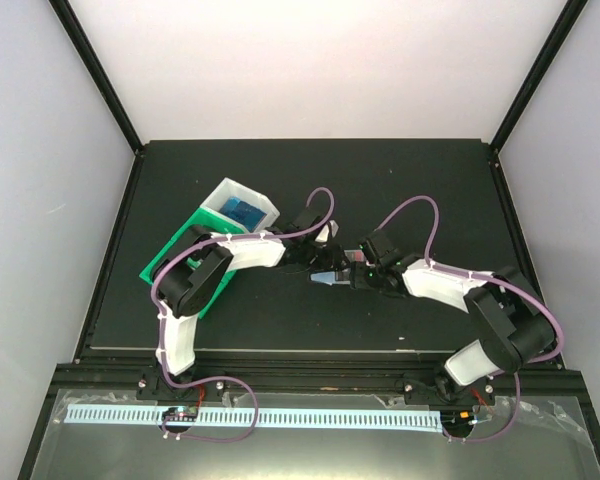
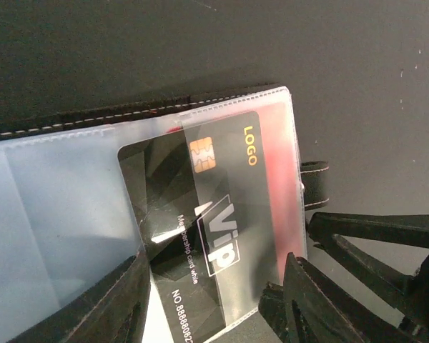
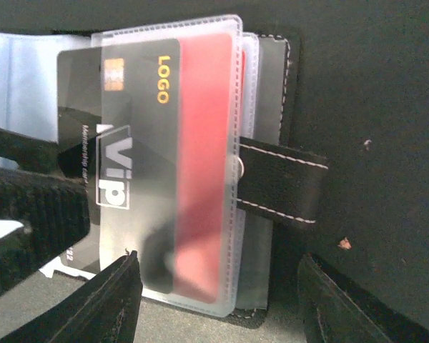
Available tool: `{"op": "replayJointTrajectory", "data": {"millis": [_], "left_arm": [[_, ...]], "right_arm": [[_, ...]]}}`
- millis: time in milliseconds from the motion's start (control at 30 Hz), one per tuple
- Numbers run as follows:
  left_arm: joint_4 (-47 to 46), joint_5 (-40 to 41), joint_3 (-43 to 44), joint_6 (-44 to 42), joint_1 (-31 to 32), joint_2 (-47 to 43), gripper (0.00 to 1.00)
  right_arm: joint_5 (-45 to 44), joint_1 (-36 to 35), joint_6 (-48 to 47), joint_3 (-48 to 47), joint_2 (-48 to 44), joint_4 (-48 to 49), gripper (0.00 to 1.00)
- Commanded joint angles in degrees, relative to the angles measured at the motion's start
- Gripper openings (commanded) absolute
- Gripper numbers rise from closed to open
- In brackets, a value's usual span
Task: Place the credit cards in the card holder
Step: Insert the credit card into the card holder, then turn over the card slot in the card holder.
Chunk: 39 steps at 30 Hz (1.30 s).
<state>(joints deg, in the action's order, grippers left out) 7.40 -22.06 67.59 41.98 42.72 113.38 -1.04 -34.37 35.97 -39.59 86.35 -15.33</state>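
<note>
Trays: a green tray (image 1: 156, 268) and a white tray (image 1: 226, 192) sit well left of my left claw, beside its arm. A blue thing (image 1: 244, 211) lies in the white one.
Left claw (image 2: 216, 261): fingers spread. I see the black card's near part in the gap between them, but I cannot tell whether either finger touches it.
Black card (image 2: 200, 214): marked VIP and LOGO, with a gold chip. It lies tilted, partly under a clear sleeve, with a strip along one side outside it.
Holder (image 2: 50, 193): lies open on the table (image 1: 430, 180) between my two claws. It is light blue inside, with a black stitched edge on the side away from the left claw.
Red card (image 3: 204, 143): in the same sleeve beside the black card, just ahead of the right claw.
Right claw (image 3: 220, 261): fingers wide apart, pinching nothing. The holder's near edge lies in the gap.
Strap (image 3: 279, 187): black with white stitching, sticking out of the holder's side, ahead of the right claw toward its right finger.
</note>
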Motion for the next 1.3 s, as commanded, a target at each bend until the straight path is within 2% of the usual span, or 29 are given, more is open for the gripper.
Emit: {"op": "replayJointTrajectory", "data": {"millis": [0, 233, 467, 700, 1000, 1133, 1267], "left_arm": [[-1.31, -3.57, 0.82, -1.25, 0.57, 2.35, 0.53], [-13.35, -14.96, -1.81, 0.54, 0.29, 2.57, 0.54], [-14.96, -13.71, -3.56, 2.66, -0.09, 2.01, 0.54], [-12.32, -10.23, -5.47, 2.43, -0.06, -1.27, 0.55], [-2.63, 4.42, -9.39, -4.32, -0.17, -13.93, 0.6], [-1.79, 10.14, -14.43, -3.63, -1.08, -19.48, 0.6], [-5.18, 11.78, -21.39, -1.14, -3.06, -24.52, 0.59]], "right_arm": [[2.23, -0.11, -0.89, 0.73, 1.27, 2.17, 0.62], [2.41, -0.08, -1.34, 1.48, -0.54, 2.87, 0.63], [1.21, -0.08, -0.95, 1.98, -1.99, 2.07, 0.64], [-2.46, -0.08, -0.57, 1.69, -4.54, -0.3, 0.65], [-11.22, -1.18, -3.02, -1.34, -9.95, -7.24, 0.68], [-13.54, -4.67, -4.83, -5.8, -7.48, -9.67, 0.68], [-13.96, -9.48, -5.54, -11.82, -0.33, -11.03, 0.67]]}}
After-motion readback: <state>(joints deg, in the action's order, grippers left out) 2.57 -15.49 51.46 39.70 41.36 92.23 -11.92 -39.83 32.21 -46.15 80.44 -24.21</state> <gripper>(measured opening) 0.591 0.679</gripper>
